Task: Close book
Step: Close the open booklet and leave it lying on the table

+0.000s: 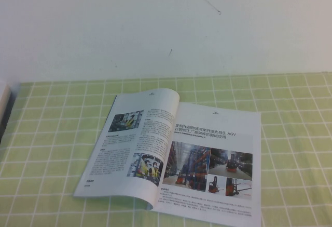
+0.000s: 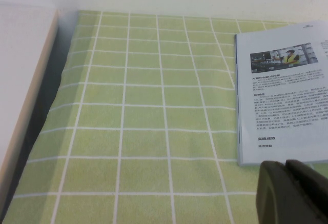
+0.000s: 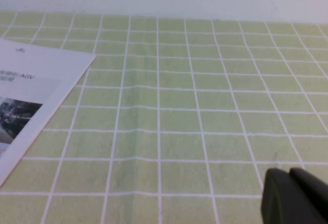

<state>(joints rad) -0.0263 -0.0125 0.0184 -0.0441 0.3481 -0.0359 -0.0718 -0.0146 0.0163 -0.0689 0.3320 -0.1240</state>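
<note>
An open magazine (image 1: 171, 157) lies on the green checked cloth, its left page bulging up near the spine and its right page flat. Neither arm shows in the high view. In the left wrist view my left gripper (image 2: 287, 175) is shut, its dark fingers pressed together just off the near left corner of the magazine's left page (image 2: 284, 96). In the right wrist view my right gripper (image 3: 289, 180) is shut over bare cloth, well apart from the far corner of the right page (image 3: 36, 90). Neither gripper holds anything.
The green checked tablecloth (image 1: 46, 133) covers the table up to a white wall (image 1: 155, 24). A pale board or box edge (image 2: 23, 90) lies along the cloth's left side, also seen as a sliver (image 1: 4, 107) in the high view.
</note>
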